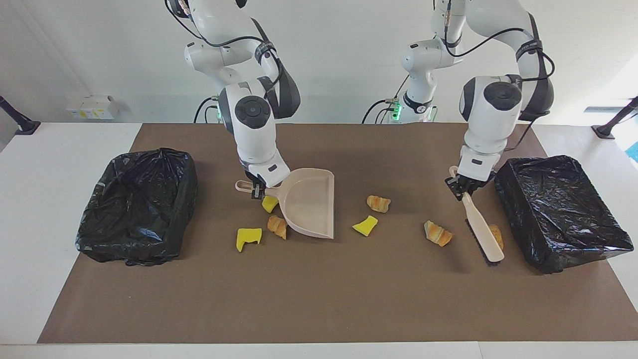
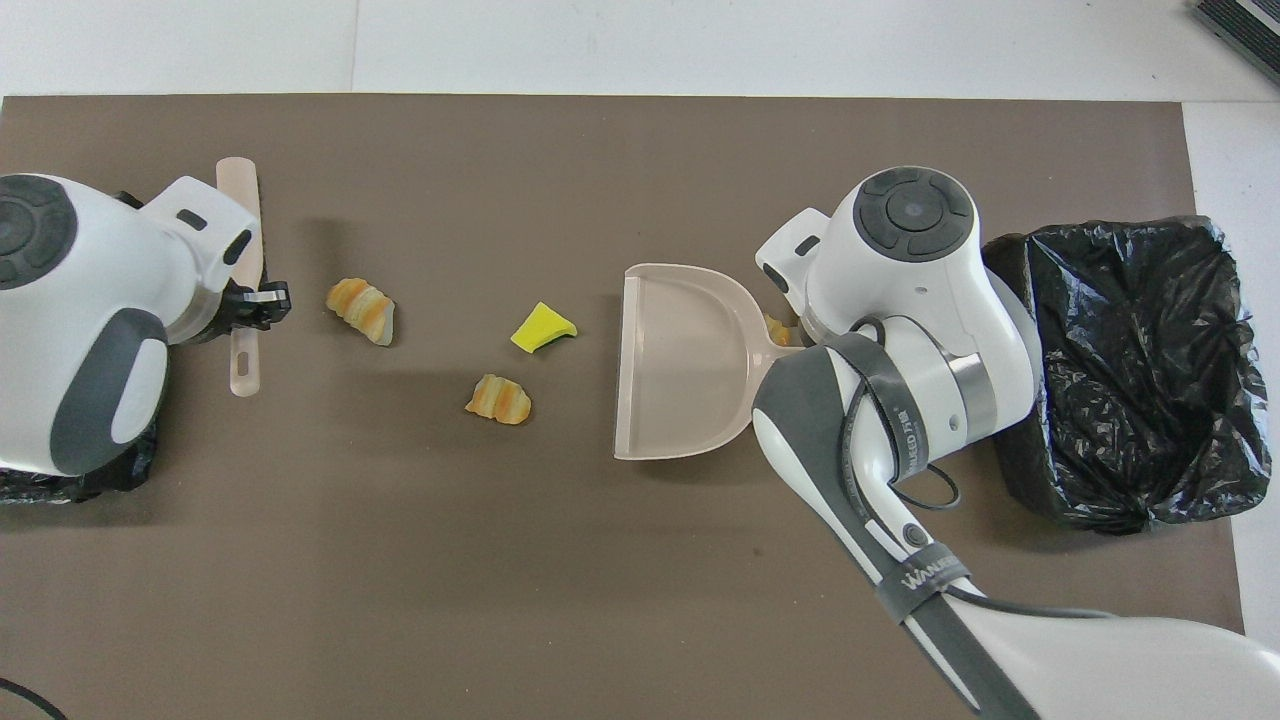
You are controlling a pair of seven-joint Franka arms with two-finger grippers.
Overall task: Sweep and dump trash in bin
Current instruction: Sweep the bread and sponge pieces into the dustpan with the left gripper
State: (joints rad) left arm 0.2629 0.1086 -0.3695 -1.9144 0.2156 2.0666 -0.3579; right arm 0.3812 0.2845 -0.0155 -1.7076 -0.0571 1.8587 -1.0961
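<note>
Gripping the handle of the beige dustpan (image 1: 309, 204), the right gripper (image 1: 257, 191) has its fingers closed on it over the middle of the brown mat (image 1: 319, 299) that covers the white table (image 1: 50, 199). The pan's open mouth faces the left arm's end; whether its lip rests on the mat I cannot tell. The left gripper (image 1: 459, 187) has its fingers clamped on the handle of the brush (image 1: 481, 229), which slants down and away from the robots, with its bristled end above the mat.

The trash lies scattered on the mat, seven chunks in all. Closest to the robots are a yellow chunk (image 1: 269, 203), just below the right gripper and against the pan's handle end, and a striped lump (image 1: 378, 203) between pan and brush. Slightly farther out lie a yellow wedge (image 1: 365, 225), near the pan's mouth, and a bread lump (image 1: 277, 226) touching the pan's rounded back. Farther again come a tan lump (image 1: 437, 233) near the brush, a half-hidden lump (image 1: 497, 235) just beside the brush on the side toward the left-end bin (image 1: 560, 209), and a yellow block (image 1: 248, 237), which lies toward the right-end bin (image 1: 137, 204). Both bins are lined with black bags.
</note>
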